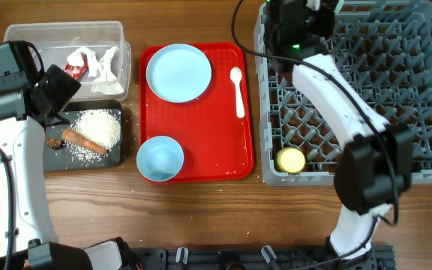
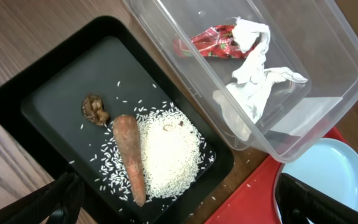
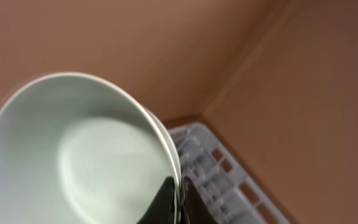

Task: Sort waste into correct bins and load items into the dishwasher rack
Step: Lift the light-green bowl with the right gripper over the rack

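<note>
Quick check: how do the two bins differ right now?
The clear tub has tall see-through walls; the black tray is shallow and opaque. The tub holds the red wrapper and crumpled white paper; the tray holds rice, the carrot stick and a brown scrap. Both are rectangular and similar in size.

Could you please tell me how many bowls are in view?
2. One bowl sits at the red tray's corner nearest the black tray; a second bowl is pinched by its rim in the right gripper.

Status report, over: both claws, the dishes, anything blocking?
Left claw open over black tray. Right claw shut on bowl rim, above rack. Plate, second bowl, spoon on red tray, not yet loaded. No obstruction seen.
</note>
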Controlling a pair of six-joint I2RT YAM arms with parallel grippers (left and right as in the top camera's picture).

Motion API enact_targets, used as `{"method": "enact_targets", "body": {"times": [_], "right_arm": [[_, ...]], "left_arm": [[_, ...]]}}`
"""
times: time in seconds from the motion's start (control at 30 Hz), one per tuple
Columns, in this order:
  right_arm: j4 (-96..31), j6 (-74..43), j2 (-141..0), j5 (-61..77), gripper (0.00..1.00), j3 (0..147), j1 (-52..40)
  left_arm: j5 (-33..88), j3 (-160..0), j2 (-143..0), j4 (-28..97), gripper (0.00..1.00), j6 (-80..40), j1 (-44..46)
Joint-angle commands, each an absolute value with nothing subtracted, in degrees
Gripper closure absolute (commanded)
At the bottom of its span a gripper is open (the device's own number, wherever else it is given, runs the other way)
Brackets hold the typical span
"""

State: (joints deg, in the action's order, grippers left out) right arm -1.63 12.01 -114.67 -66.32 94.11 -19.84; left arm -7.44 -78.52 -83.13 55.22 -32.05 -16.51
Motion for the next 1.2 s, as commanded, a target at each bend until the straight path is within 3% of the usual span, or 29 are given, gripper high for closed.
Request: {"method": "enact_targets", "body": {"times": [0.0,0.8,1.17], "right_arm": [[2.1,30.5,-119.7,-69.6,0.96,94.4,-20.1],[0.4,31.1,-123.4,-64.6,0.96,94.1,-20.9],[-9.4,24.9,-123.4,-58.3,0.96,94.0,-21.5]], "left_arm": [[-7.5,-79.3,-82.7,55.1,0.00,-31.8,-16.6],[-7.5,-79.3,-82.7,55.1,0.00,-31.8,-16.6],[-7.5,-79.3,-82.7,55.1,0.00,-31.8,-16.6]]}}
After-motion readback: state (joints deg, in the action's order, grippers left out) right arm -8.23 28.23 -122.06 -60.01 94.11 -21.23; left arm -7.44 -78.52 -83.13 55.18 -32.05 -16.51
